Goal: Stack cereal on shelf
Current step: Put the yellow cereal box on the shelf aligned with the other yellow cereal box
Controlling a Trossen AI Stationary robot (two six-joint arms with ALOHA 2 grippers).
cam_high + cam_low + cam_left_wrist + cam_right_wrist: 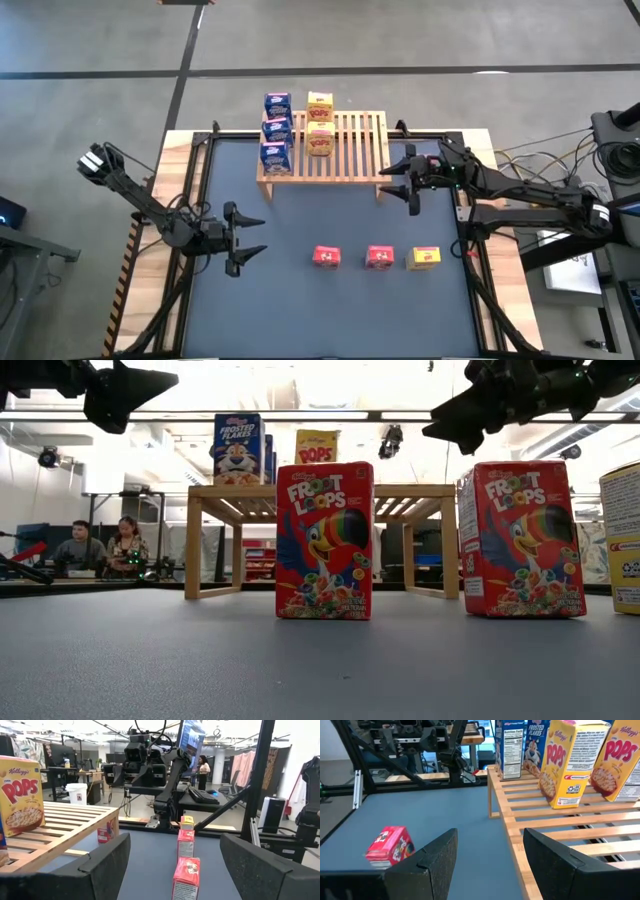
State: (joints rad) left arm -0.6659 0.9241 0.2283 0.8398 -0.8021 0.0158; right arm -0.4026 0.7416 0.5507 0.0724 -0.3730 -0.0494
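Left end effector (252, 252) part-open, empty, aligned with red cereal box (327, 256); right end effector (405, 180) part-open, empty, beside shelf (350, 150).

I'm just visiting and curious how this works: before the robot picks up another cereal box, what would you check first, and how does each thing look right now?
1. Left gripper open and empty: ok.
2. Right gripper empty, beside the shelf: ok.
3. Free slats on the shelf next to the blue boxes and yellow boxes: ok.
4. Two red boxes and one yellow box on the table, upright and apart: ok.
5. Third red box: not seen from above, but on the table by the shelf.
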